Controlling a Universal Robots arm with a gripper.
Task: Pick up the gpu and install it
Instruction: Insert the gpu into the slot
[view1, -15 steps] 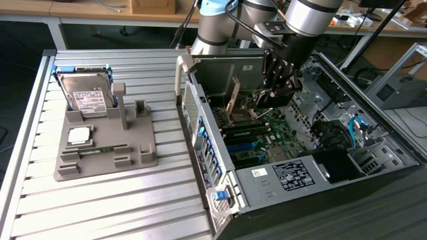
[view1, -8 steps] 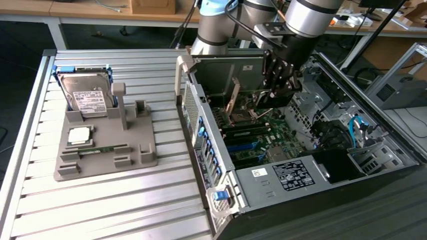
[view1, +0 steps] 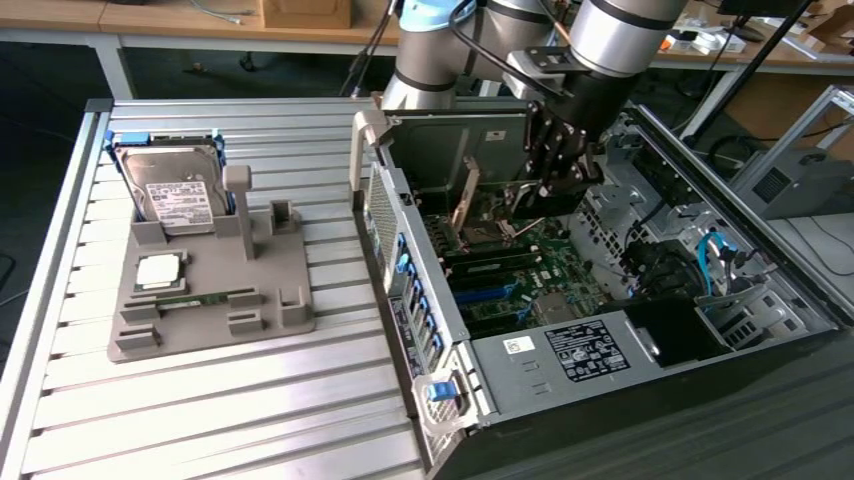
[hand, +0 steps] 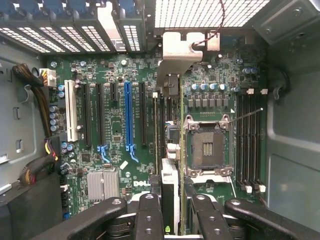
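Observation:
The gpu (hand: 170, 187) shows edge-on in the wrist view, a thin card running from between my fingers to its silver bracket (hand: 176, 50) by the case's rear grille. My gripper (hand: 172, 212) is shut on it, one black finger (hand: 149, 215) on each side. The card hangs over the motherboard (hand: 115, 125), between the black expansion slots and the CPU socket (hand: 207, 147); I cannot tell whether it touches a slot. In the exterior view my gripper (view1: 545, 200) reaches down into the open computer case (view1: 534, 350), with the gpu (view1: 470, 195) upright beneath it near the rear wall.
A blue slot (hand: 128, 120) and a white slot (hand: 71, 117) lie beside the card. Memory slots (hand: 250, 140) and cable bundles (hand: 35, 170) flank the board. On the table, a grey fixture (view1: 267, 310) holds a hard drive (view1: 176, 190), a processor (view1: 160, 270) and a memory stick (view1: 200, 300).

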